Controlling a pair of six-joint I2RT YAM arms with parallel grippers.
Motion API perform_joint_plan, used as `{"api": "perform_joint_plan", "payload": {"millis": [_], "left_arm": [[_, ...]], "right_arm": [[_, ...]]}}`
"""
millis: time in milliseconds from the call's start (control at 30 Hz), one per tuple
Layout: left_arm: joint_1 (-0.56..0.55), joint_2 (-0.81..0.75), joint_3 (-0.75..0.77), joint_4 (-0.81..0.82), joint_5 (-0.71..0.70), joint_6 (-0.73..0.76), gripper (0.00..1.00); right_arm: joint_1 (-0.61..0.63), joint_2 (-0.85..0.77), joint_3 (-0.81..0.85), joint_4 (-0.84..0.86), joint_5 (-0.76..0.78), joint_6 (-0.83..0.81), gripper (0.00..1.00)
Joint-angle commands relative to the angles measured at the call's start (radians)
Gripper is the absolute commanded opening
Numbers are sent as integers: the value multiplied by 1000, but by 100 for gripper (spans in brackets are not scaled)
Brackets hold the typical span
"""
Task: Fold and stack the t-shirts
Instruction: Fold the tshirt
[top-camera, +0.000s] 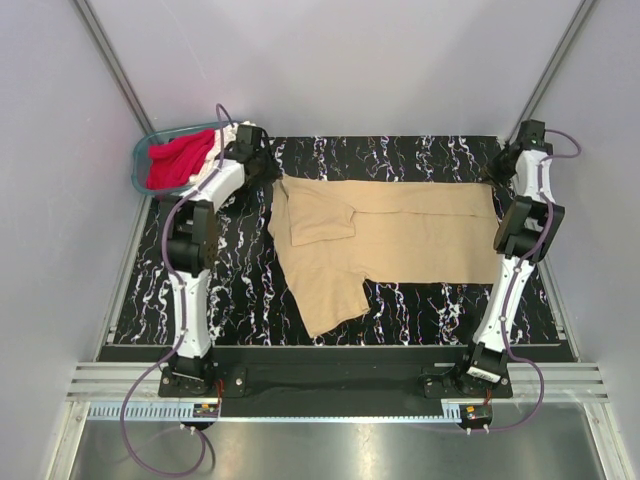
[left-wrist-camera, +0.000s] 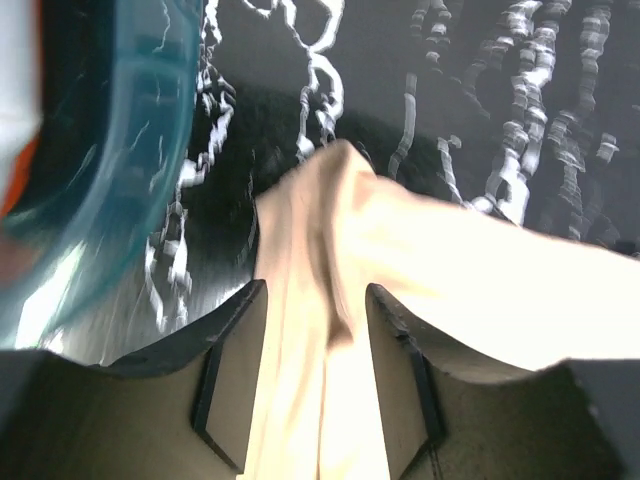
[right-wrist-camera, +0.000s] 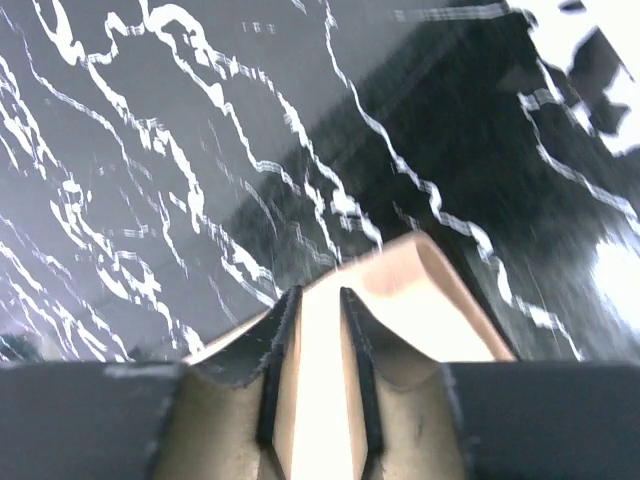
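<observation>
The tan t-shirt (top-camera: 400, 235) lies spread across the black marbled table, its body folded into a long band, one sleeve (top-camera: 322, 222) folded over and a flap hanging toward the near edge. My left gripper (top-camera: 262, 165) is at the shirt's far left corner. In the left wrist view its jaws (left-wrist-camera: 316, 290) stand well apart, with a ridge of tan cloth (left-wrist-camera: 480, 290) running loose between them. My right gripper (top-camera: 500, 170) is at the far right corner; its jaws (right-wrist-camera: 320, 295) are a little apart around the cloth's edge (right-wrist-camera: 430, 300). The red t-shirt (top-camera: 178, 160) sits in the basket.
The teal basket (top-camera: 140, 160) stands at the back left corner, right beside my left gripper; its rim (left-wrist-camera: 130, 150) fills the left of the left wrist view. Grey walls close in on the table at left, right and back.
</observation>
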Motion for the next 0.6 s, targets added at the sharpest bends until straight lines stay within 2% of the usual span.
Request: {"api": "perform_joint_plan", "payload": {"millis": [0,167,233,267,433,567], "left_arm": [[-23,-228,-82,12,-37,46,49],[-56,-517,-353,-19,-68,59,50],[-70,-605,-442,-38,-21,43,50],[-78,-690,-539,-45,10,31,50],[-144,-898,-843,-46,137,-64,48],[-205,-988,-978,-20,236,-171,48]], "right_arm": [[-3,-170,-5,-87,34,9,30],[14,-315,-146,-141,-1,-2,45],[40,-401,-248,-138,-7,-25,49],[50,-429,-287,-132,-12,-29,52],[145,-653,-609,-42,-82,-40,59],[236,-844,-898,37,-134,-43,63]]}}
